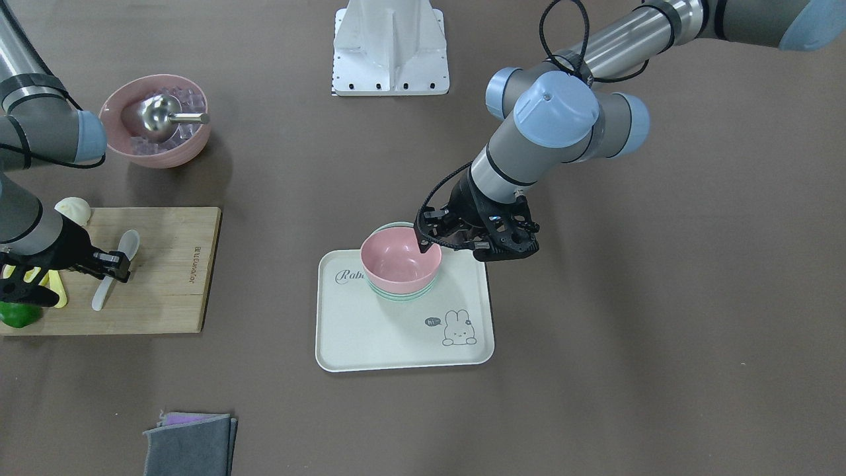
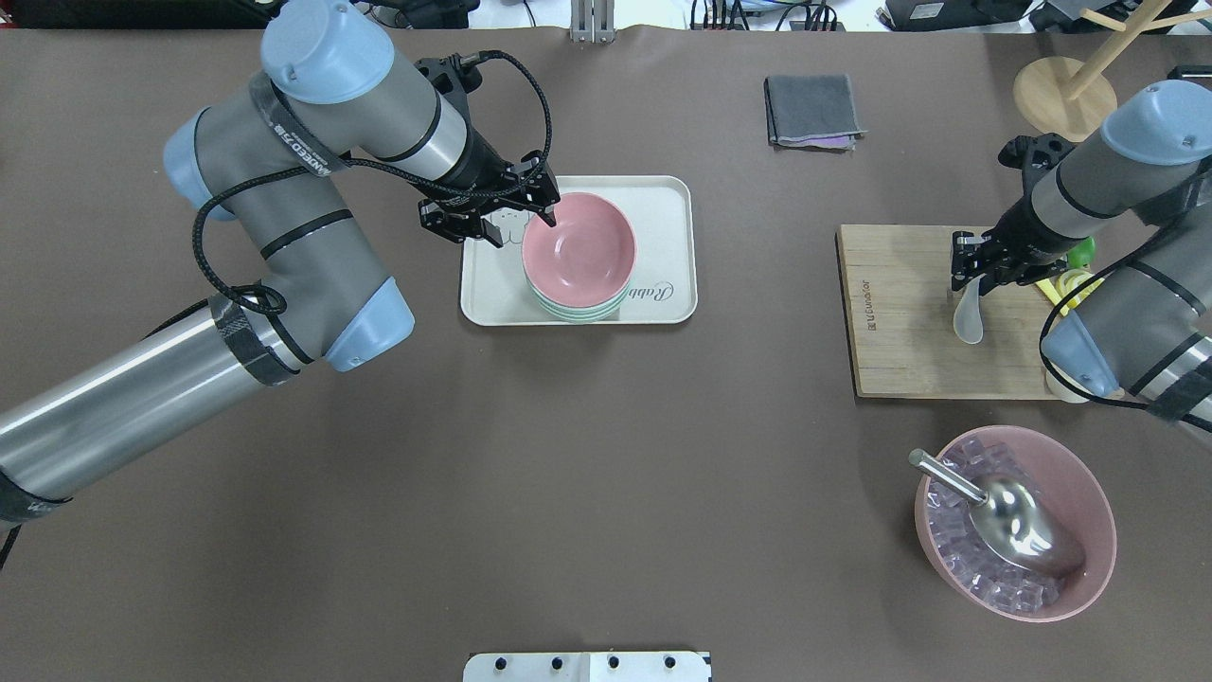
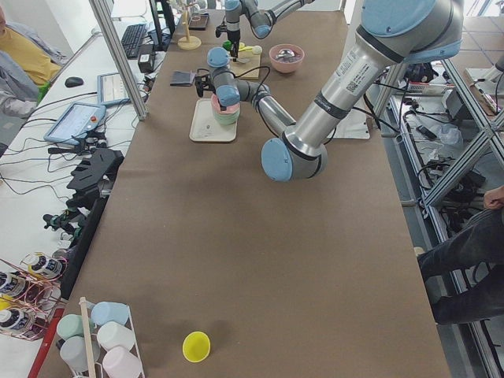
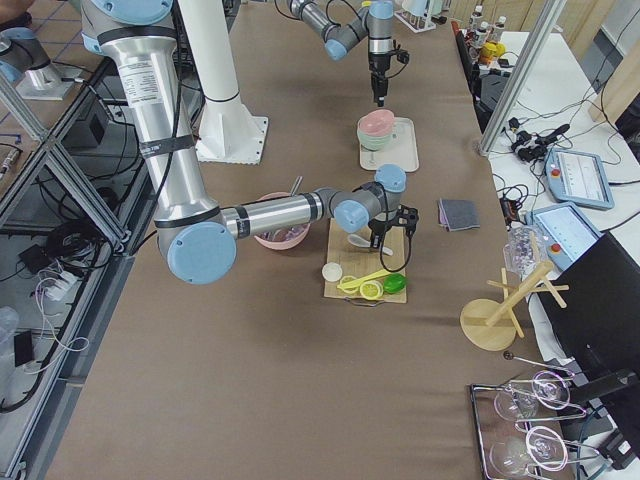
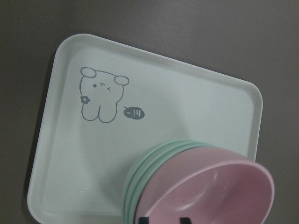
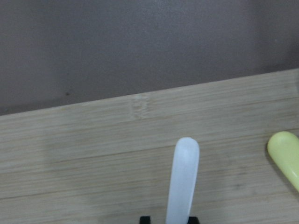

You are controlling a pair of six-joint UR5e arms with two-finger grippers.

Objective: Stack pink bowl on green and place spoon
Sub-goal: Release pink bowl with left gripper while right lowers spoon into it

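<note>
A matte brown tabletop (image 2: 606, 455) carries everything, with wide bare stretches on the robot's side of the tray. Well off to the robot's right of the tray lies a rectangular wooden cutting board (image 2: 909, 322), straight-edged with a pale lengthwise grain. The tray (image 2: 663, 237) itself is a smooth cream rectangle with rounded corners, a low raised rim and a small rabbit drawing. Right of the tray and nearer the robot, beyond the board, a round pink bowl of clear ice cubes (image 2: 1098, 530) holds a shiny metal scoop (image 2: 1027, 530). On the tray, near its long edge on the robot's side, the smooth pink bowl (image 2: 582, 251) sits nested upright on a short stack of mint green bowls (image 1: 396, 295), whose rims show as thin rings beneath it. The left end effector (image 2: 530, 220) stands at the pink bowl's rim on the tray's left half, fingers apart, one tip dipped just inside the bowl, gripping nothing. The right end effector (image 2: 972, 275) is low over the board, fingers apart on either side of a slim, translucent white spoon (image 2: 968, 317), with a sliver of board showing beside the handle.
</note>
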